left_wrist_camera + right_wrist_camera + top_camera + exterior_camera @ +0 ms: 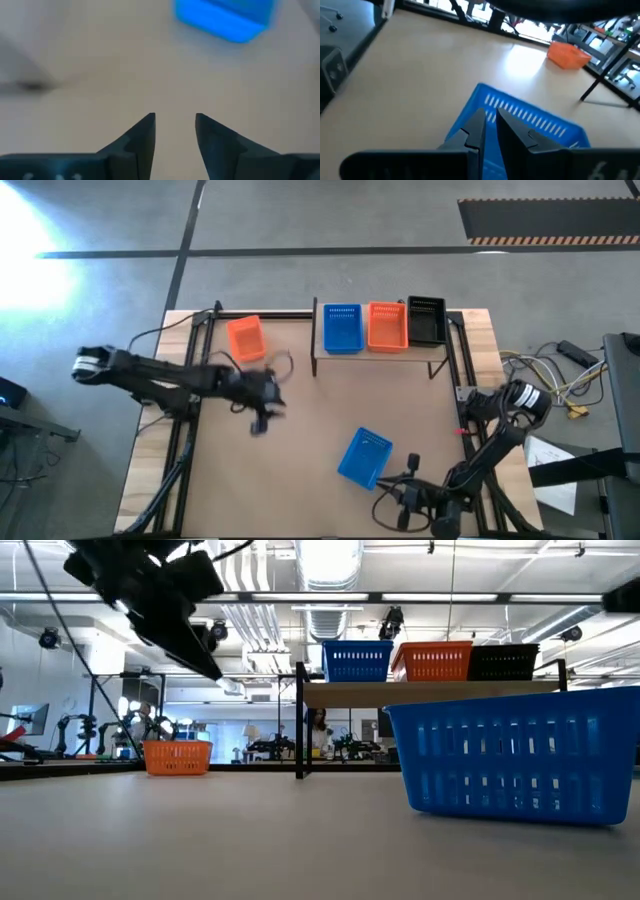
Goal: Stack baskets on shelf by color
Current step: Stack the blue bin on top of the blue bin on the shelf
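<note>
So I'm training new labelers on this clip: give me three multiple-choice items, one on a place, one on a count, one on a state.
1. Where is the loose orange basket?
A. On the tabletop left of the shelf
B. On the shelf
C. In the right pincer

2. How many baskets sit on the shelf?
A. One
B. Three
C. Five

3. The left pincer is:
A. Gripping a black basket
B. Open, holding nothing
C. Resting on the shelf

Key: 1 A, the orange basket stands on the table beside the shelf. 2 B, blue, orange and black sit side by side. 3 B, the left pincer shows a bare gap over the table.
</note>
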`<state>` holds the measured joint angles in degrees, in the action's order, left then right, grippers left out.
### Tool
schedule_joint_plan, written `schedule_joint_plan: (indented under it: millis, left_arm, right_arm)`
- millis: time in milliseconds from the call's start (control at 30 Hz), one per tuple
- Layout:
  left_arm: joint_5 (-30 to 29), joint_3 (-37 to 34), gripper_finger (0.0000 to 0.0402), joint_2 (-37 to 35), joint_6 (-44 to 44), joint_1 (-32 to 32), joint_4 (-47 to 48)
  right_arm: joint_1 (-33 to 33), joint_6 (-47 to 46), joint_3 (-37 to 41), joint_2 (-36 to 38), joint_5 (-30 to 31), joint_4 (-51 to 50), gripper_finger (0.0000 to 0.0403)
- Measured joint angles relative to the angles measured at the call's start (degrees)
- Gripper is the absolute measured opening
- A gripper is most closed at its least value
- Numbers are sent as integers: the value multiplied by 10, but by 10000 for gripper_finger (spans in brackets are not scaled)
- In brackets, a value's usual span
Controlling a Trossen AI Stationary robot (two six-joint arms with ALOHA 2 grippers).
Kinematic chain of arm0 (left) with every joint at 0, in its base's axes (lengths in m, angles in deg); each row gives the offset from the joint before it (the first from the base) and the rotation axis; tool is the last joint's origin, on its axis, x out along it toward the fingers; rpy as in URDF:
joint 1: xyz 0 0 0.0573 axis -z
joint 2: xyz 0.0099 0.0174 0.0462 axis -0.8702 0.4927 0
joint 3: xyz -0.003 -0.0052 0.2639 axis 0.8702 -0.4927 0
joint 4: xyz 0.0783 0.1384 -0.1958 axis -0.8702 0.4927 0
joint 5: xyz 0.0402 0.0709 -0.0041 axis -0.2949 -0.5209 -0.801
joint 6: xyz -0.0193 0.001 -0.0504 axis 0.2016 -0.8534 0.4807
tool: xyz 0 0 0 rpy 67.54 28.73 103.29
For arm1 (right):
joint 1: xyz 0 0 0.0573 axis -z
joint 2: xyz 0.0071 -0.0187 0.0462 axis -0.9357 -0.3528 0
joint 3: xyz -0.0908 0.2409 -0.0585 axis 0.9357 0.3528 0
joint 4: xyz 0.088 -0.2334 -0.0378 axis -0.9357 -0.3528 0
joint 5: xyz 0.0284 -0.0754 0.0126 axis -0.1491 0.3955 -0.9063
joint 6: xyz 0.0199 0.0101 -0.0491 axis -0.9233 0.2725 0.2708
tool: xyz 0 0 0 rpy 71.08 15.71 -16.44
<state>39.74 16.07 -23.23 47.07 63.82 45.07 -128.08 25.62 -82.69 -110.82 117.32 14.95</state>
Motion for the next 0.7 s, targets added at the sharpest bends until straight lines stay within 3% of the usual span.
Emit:
schedule_joint_plan:
  millis: [167,333,433,700]
  left_arm:
    - [-9,8,130,116,-87,133,-174]
    - [-83,73,130,252,-101,213,-348]
    - [-88,155,130,320,-101,220,-329]
    - [-77,378,136,462,-135,210,-121]
  right_arm:
    - [-17,9,0,32,6,-3,38]
    - [-34,13,0,43,36,-11,38]
    - [-45,13,0,44,68,-15,38]
    - [-56,10,0,46,81,-15,38]
